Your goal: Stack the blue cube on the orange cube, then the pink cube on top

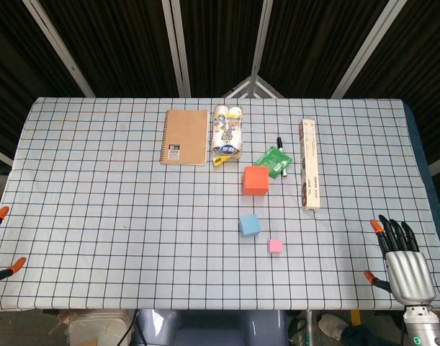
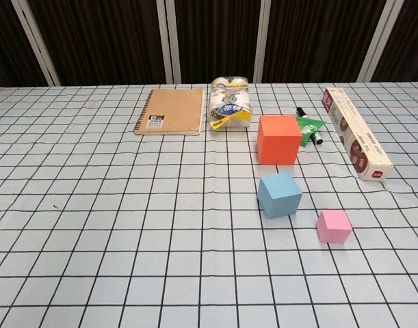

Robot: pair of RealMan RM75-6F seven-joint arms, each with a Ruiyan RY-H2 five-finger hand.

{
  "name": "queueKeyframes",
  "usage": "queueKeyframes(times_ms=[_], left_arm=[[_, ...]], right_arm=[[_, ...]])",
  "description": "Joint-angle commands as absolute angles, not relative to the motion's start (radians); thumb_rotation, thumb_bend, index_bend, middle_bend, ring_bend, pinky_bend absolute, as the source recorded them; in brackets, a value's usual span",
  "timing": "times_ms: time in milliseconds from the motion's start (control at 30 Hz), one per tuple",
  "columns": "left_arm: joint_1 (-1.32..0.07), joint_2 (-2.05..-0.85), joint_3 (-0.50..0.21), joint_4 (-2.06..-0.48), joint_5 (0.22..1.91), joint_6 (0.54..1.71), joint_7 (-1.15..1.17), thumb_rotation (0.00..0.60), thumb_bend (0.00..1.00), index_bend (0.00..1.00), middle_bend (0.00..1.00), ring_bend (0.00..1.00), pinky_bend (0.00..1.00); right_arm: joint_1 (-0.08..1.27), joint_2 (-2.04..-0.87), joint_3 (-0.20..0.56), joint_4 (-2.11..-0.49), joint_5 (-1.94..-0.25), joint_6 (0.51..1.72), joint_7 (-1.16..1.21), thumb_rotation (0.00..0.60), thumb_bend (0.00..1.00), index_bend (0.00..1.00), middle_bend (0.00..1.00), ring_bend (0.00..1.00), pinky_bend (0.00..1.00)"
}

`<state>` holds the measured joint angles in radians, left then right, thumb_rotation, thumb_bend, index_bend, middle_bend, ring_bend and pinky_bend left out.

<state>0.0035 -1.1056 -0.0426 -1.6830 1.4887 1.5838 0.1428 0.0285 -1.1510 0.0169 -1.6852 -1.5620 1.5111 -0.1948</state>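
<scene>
The orange cube (image 1: 256, 180) (image 2: 278, 140) stands on the checked cloth right of centre. The smaller blue cube (image 1: 249, 225) (image 2: 279, 195) sits just in front of it, apart from it. The small pink cube (image 1: 275, 246) (image 2: 334, 226) lies to the front right of the blue one, touching nothing. My right hand (image 1: 401, 254) hovers at the table's front right edge, fingers spread and empty, well right of the cubes. Only the orange fingertips of my left hand (image 1: 1, 213) show at the far left edge, apart and holding nothing. The chest view shows neither hand.
Behind the cubes lie a brown spiral notebook (image 1: 184, 136) (image 2: 170, 111), a wrapped pack of rolls (image 1: 227, 132) (image 2: 229, 104), a green packet (image 1: 274, 160) with a black marker (image 1: 281, 146), and a long narrow box (image 1: 310, 164) (image 2: 356, 133) to the right.
</scene>
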Motion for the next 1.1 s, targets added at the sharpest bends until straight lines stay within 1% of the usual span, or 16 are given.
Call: queueKeyframes(times_ms=[33, 300, 700, 867, 967, 1100], left_arm=[[0.005, -1.105, -0.041, -1.682, 1.492, 1.586, 0.144, 0.6, 0.12, 0.05, 0.0, 0.0, 0.0], [0.007, -1.106, -0.041, -1.684, 1.494, 1.59, 0.147, 0.6, 0.12, 0.05, 0.0, 0.0, 0.0], [0.004, -1.108, -0.045, -1.689, 1.498, 1.591, 0.145, 0.6, 0.12, 0.05, 0.0, 0.0, 0.0], [0.001, -1.108, -0.046, -1.688, 1.486, 1.579, 0.147, 0.6, 0.12, 0.05, 0.0, 0.0, 0.0], [0.002, -1.106, -0.047, -1.69, 1.482, 1.578, 0.145, 0.6, 0.13, 0.05, 0.0, 0.0, 0.0], [0.003, -1.104, -0.047, -1.69, 1.481, 1.579, 0.142, 0.6, 0.12, 0.05, 0.0, 0.0, 0.0]], right_arm=[[0.027, -1.151, 0.017, -1.685, -1.563, 1.513, -0.195, 0.6, 0.16, 0.0, 0.0, 0.0, 0.0], [0.024, -1.15, 0.016, -1.684, -1.567, 1.52, -0.198, 0.6, 0.16, 0.0, 0.0, 0.0, 0.0], [0.035, -1.171, 0.009, -1.673, -1.571, 1.494, -0.235, 0.6, 0.16, 0.0, 0.0, 0.0, 0.0], [0.066, -1.211, 0.002, -1.669, -1.632, 1.476, -0.24, 0.6, 0.16, 0.05, 0.0, 0.0, 0.0], [0.109, -1.22, 0.003, -1.711, -1.641, 1.41, -0.264, 0.6, 0.16, 0.05, 0.0, 0.0, 0.0], [0.182, -1.219, 0.042, -1.81, -1.595, 1.3, -0.347, 0.6, 0.16, 0.06, 0.0, 0.0, 0.0]])
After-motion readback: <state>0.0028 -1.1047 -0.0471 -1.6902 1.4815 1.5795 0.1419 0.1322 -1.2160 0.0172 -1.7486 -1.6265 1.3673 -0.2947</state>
